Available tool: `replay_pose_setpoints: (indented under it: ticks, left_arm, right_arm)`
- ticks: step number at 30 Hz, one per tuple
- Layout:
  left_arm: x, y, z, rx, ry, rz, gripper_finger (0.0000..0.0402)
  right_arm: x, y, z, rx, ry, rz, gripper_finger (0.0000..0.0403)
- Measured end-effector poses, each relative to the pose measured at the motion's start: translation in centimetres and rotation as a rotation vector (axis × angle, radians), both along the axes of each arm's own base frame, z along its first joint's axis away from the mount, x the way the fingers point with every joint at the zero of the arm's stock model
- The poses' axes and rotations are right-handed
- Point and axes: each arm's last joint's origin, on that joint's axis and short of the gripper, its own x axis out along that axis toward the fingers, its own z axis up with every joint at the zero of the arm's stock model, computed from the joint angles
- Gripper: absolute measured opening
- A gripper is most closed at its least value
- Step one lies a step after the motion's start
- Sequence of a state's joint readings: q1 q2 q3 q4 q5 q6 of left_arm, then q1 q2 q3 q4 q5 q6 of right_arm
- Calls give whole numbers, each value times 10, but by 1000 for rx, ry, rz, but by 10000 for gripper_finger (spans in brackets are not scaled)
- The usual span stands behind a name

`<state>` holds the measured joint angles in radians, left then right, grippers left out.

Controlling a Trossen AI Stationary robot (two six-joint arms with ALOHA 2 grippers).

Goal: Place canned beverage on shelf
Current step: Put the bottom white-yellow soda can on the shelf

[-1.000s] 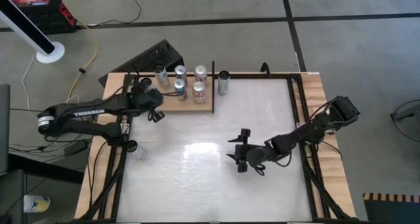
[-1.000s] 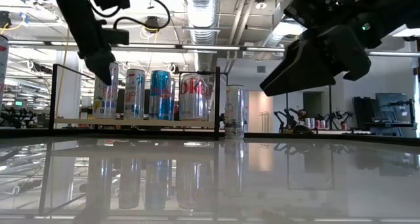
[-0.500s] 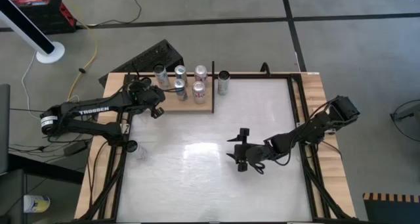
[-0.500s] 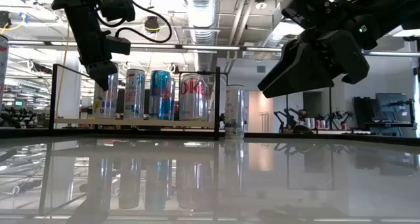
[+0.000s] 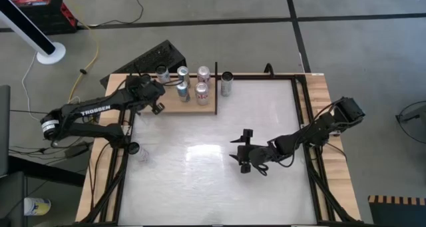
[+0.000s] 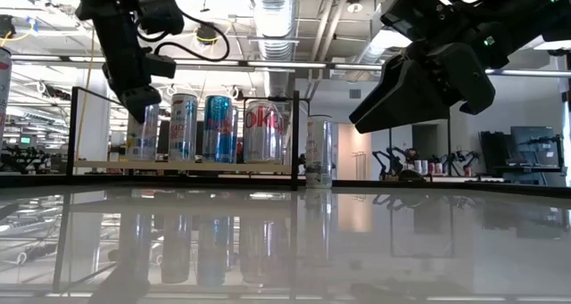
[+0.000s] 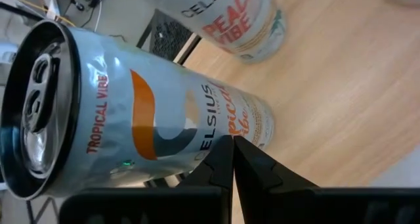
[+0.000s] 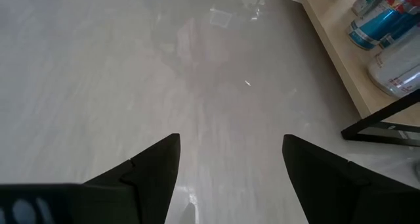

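**Operator:** White gloss surface [image 5: 213,167] lies nearest, bare and reflective. What is positioned over it?

**Technician:** Right tool [image 5: 242,157] hangs above the middle of the surface, fingers [image 8: 151,165] spread, carrying nothing. No can lies near it.

**Operator:** Location of the task items?

**Technician:** One loose can [image 5: 227,82] stands upright on the surface at the far edge, just beside the shelf's [image 5: 206,106] right-hand black bar, outside it. Six cans stand on the shelf board. Left tool [image 5: 157,106] sits at the shelf's left end, fingertips [image 7: 223,159] pressed together, empty, close beside the Tropical Vibe can [image 7: 131,112].

**Operator:** Failure risks?

**Technician:** Judged from this position: the closed left tool is so close to the Tropical Vibe can that a sideways sweep could tip it into the Peach Vibe can [image 7: 236,17] behind. The loose can stands close to the black bar; a wide approach by either tool could strike the bar or topple the can.

**Operator:** Clearance?

**Technician:** Broad open room over the middle and near part of the surface. Tight at the shelf: black bars border the board, and free board shows mainly along its near strip and left of the front cans. Beyond the far edge the surface ends.
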<state>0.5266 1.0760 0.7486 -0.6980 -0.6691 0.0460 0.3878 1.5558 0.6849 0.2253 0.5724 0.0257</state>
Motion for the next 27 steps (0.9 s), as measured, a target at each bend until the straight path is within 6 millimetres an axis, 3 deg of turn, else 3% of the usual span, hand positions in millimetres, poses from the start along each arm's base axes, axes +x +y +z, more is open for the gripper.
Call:
replay_pose_setpoints:
  ticks: [15, 27]
  left_arm:
    - [-10, 13, -3, -17, 132, -17, 0]
    - [-6, 31, -19, -53, 227, 3, 0]
  right_arm:
    - [0, 0, 0, 5, -2, 1, 291]
    - [1, 1, 1, 22, -4, 23, 291]
